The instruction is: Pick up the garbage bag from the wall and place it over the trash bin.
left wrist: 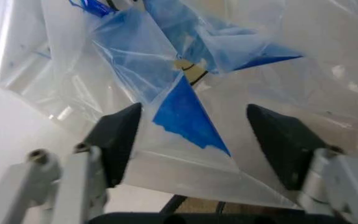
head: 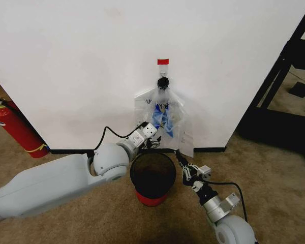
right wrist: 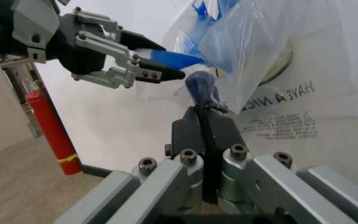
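We see the garbage bag [head: 168, 119], a thin, crinkled, see-through plastic film with blue print patches and black lettering, hanging against the plain white wall [head: 81, 61]. Its black-knotted top sits just under a red tag [head: 163, 61], and its long axis runs straight down, so its lower edge ends just above the trash bin [head: 152, 178]. That bin is a small round black mesh cylinder on a red base, standing on brown carpet [head: 66, 223] right at the black baseboard [head: 71, 151].

Our left arm reaches forward from the left, elbow bent, and its left tool [head: 150, 136] meets the bag's lower left part. In the left wrist view the two dark pads [left wrist: 120, 140] stand spread, with a folded blue-and-clear sheet of film lying between them, not yet pinched.

Our right arm rises from the lower right, forearm angled up toward the wall. The right tool [right wrist: 205, 122] is clamped tight on a twisted, bunched bit of the bag's lower right corner, beside the bin's rim. A red fire extinguisher [head: 16, 128] leans at the far left.
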{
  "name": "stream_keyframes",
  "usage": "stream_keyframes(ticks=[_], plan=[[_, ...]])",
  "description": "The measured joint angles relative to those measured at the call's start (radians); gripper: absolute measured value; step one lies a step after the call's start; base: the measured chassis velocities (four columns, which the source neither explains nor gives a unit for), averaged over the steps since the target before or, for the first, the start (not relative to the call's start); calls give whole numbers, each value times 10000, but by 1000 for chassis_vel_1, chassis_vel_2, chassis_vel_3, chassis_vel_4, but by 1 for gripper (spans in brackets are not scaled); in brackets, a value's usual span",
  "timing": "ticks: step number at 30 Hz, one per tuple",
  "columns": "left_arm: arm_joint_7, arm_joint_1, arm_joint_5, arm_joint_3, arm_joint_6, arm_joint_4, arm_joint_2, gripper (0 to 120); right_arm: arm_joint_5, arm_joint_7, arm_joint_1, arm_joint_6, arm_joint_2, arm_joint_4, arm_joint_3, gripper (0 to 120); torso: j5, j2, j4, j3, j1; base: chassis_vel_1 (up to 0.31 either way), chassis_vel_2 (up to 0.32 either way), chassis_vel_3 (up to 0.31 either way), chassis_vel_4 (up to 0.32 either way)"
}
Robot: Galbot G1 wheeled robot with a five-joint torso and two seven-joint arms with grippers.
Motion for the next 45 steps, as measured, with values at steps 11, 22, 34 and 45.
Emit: stream_keyframes(ticks=[11,22,34,45], plan=[[-186,-190,-327,232,120,155,-116,20,73,-7,-4,-3,-33,101,31,0,0,0,1,0,0,0,0,0,0],[-338,-138,-423,194,117,307,-236,0,216,10,-12,-57,-143,242,93,0,0,0,1,0,0,0,0,0,0],[-458,-87,-521,-187,344,-223,-53,3,329,34,-25,-86,-342,289,244,0,0,0,2,0,0,0,0,0,0],[-531,-1812,-774,1363,992,-452,-382,39,264,26,-46,-79,-309,241,274,0,1,0,0,0,0,0,0,0,0]])
